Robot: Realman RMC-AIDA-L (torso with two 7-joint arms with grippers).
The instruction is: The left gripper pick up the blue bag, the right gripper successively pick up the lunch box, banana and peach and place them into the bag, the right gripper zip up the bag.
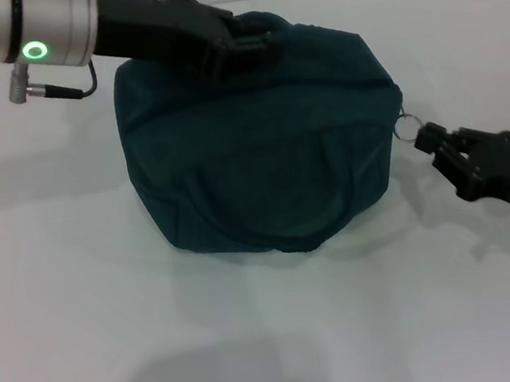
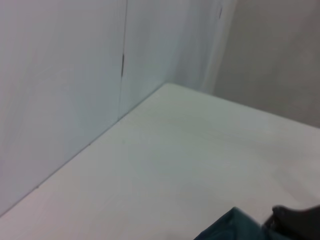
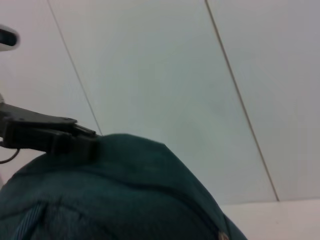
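The left arm reaches in from the far left, slanting down to the top of the blue bag (image 1: 264, 152); the left gripper (image 1: 239, 41) is clamped on the fabric at the bag's far upper edge, fingers pinched into a fold; the right arm comes in low from the right edge, and the right gripper (image 1: 430, 141) sits at the bag's right end, its tips together on the small metal zipper ring (image 1: 404, 124) hanging there; the bag stands bulging near the middle of the white table (image 1: 71, 302), its top closed over; wide bare table lies to the near side and the left; the far edge meets a pale wall (image 2: 60, 75) just behind the bag.
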